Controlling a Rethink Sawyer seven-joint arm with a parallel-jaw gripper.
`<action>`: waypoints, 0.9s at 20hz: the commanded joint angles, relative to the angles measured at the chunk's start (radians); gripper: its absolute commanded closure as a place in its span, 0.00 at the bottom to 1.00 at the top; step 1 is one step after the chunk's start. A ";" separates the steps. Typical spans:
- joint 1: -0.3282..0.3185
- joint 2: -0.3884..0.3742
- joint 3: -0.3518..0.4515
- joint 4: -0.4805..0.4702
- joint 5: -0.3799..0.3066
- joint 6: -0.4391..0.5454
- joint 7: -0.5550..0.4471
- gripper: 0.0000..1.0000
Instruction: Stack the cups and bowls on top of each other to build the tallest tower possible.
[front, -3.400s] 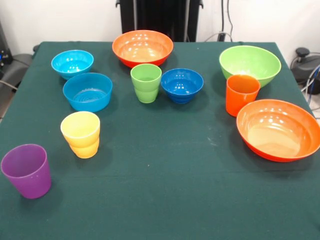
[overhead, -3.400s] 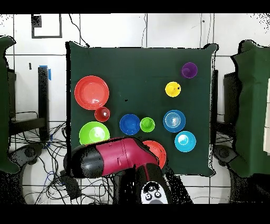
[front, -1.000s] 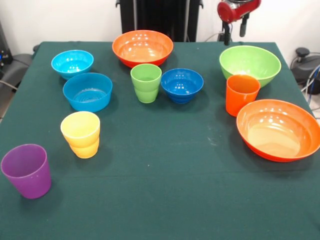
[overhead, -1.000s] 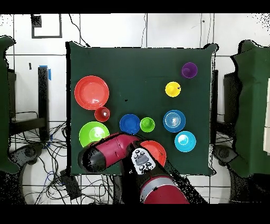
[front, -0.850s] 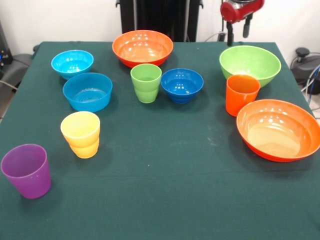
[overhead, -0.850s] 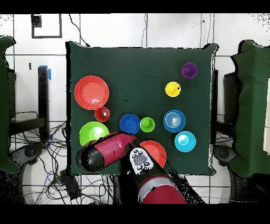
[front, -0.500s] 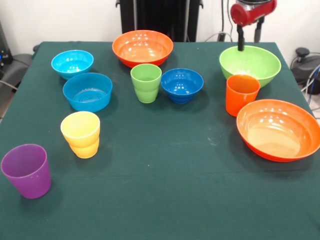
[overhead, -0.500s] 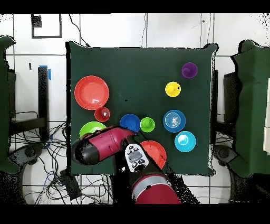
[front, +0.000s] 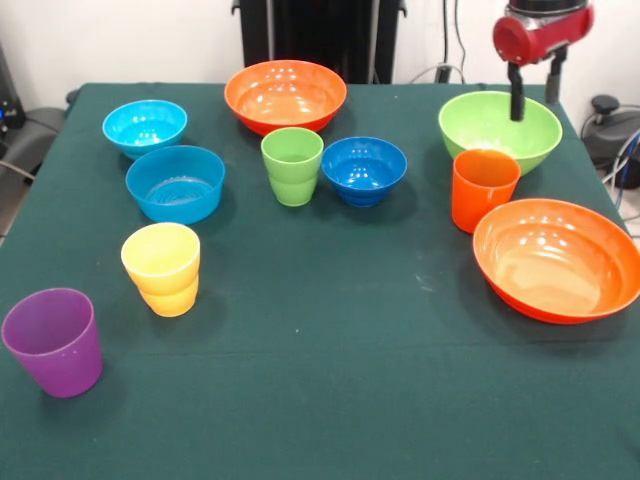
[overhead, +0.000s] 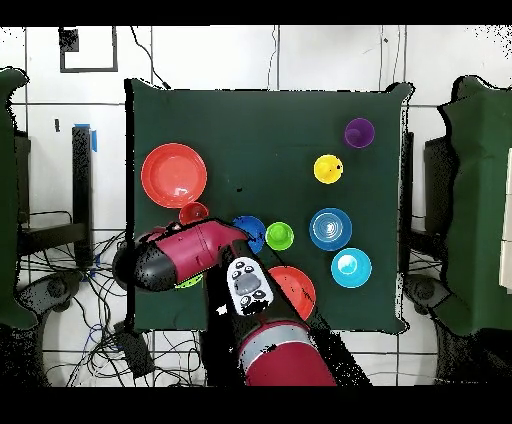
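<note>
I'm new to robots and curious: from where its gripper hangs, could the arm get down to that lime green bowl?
Probably yes. The gripper hangs open just above the lime green bowl, nothing lies between them, and the orange cup stands in front of the bowl, not over it.

Shiny, smooth plastic bowls (front: 285, 92) and cups (front: 484, 187). Soft, dull green cloth (front: 330, 380) over the table. Glossy red and black arm (overhead: 185, 255).
</note>
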 joint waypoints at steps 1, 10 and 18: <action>0.030 0.078 0.040 -0.095 0.027 0.093 0.070 0.00; 0.059 0.134 0.039 -0.232 0.039 0.173 0.015 0.00; 0.075 0.163 0.032 -0.277 0.001 0.167 0.003 0.00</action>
